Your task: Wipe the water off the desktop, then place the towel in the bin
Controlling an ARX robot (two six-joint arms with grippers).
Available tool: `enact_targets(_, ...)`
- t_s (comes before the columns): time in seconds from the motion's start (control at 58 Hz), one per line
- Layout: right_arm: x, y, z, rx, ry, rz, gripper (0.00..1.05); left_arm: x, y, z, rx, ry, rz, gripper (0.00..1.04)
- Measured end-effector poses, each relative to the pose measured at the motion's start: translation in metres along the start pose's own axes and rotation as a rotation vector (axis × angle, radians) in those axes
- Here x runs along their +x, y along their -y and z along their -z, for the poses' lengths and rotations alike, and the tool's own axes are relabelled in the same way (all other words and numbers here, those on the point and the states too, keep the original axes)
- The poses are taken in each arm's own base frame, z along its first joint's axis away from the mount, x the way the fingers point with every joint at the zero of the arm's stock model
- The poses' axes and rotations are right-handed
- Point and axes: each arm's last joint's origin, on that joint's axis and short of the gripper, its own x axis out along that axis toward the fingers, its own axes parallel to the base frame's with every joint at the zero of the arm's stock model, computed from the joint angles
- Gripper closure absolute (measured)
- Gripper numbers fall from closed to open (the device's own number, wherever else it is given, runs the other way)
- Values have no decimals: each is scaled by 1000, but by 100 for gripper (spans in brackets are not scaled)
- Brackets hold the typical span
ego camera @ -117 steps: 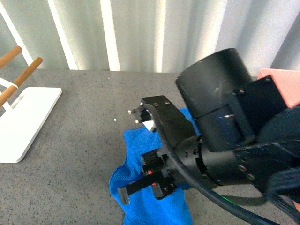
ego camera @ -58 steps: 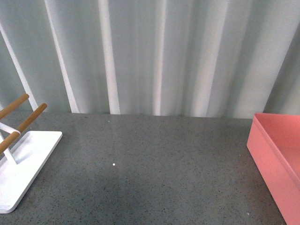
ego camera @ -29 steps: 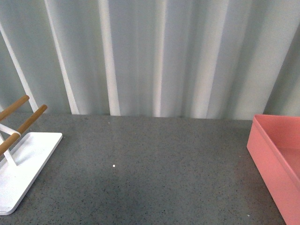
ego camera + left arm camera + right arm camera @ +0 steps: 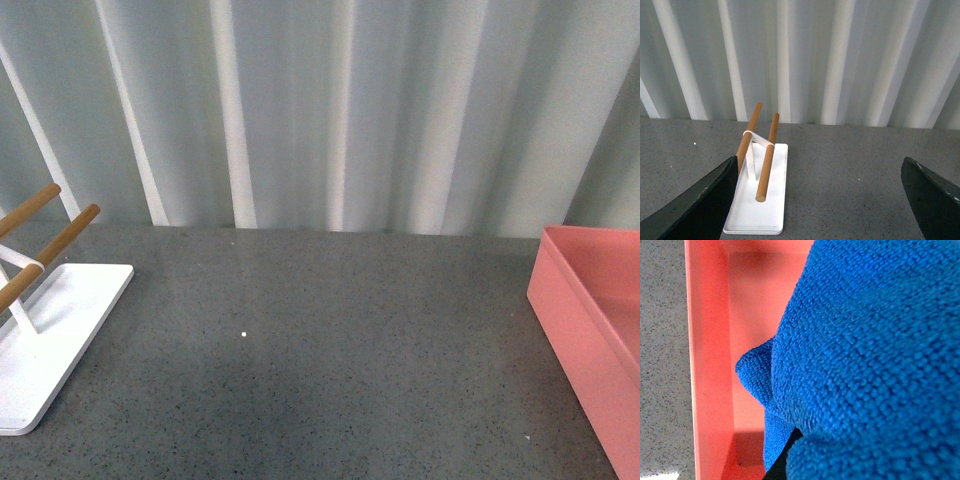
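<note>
Over the one pink bin point(image 4: 710, 365), one blue towel point(image 4: 865, 355) hangs above its floor, held in the shut right pincer. Left gripper point(image 4: 815, 200) gapes empty near one rack point(image 4: 757, 195); desktop point(image 4: 330, 350) open between.

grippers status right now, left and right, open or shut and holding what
Left gripper: jaws wide open, holding nothing.
Right gripper: mostly hidden behind the towel over the bin; shut, holding the towel.
</note>
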Motion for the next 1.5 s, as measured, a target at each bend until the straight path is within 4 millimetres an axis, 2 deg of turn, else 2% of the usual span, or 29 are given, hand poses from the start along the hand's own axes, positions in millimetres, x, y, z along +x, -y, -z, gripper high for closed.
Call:
enact_targets(0.397, 3, -1, 0, 10, -10, 6, 37, 0, 0, 0, 0, 0, 0, 7)
enact_targets(0.466, 3, -1, 1, 10, -10, 6, 19, 0, 0, 0, 0, 0, 0, 7)
enact_targets(0.569, 3, -1, 1, 12, -10, 6, 5, 0, 0, 0, 0, 0, 0, 7)
enact_targets(0.638, 3, -1, 1, 11, -10, 6, 8, 0, 0, 0, 0, 0, 0, 7)
enact_targets(0.915, 3, -1, 1, 14, -7, 3, 7, 0, 0, 0, 0, 0, 0, 7)
enact_targets(0.949, 11, -4, 6, 48, 153, -71, 14, 0, 0, 0, 0, 0, 0, 7)
enact_targets(0.984, 19, -8, 20, 56, 322, -141, 23, 0, 0, 0, 0, 0, -2, 7)
enact_targets(1.035, 26, -16, 45, 48, 495, -140, 33, 0, 0, 0, 0, 0, 0, 7)
enact_targets(1.087, 25, -21, 58, 36, 621, -137, 40, 0, 0, 0, 0, 0, 0, 7)
enact_targets(1.139, 13, -24, 64, 22, 815, -124, 49, 0, 0, 0, 0, 0, 0, 7)
enact_targets(1.173, -1, -26, 65, 12, 954, -113, 57, 0, 0, 0, 0, 0, 0, 7)
enact_targets(1.225, -18, -27, 66, 9, 1055, -103, 65, 0, 0, 0, 0, 0, 0, 7)
enact_targets(1.294, -27, -30, 74, 6, 1090, -103, 76, 0, 0, 0, 0, 0, 0, 7)
enact_targets(1.415, -26, -37, 102, 7, 1046, -108, 99, 0, 0, 0, 0, 0, 0, 7)
enact_targets(1.501, -29, -40, 115, 9, 1038, -107, 101, 0, 0, 0, 0, 0, 0, 7)
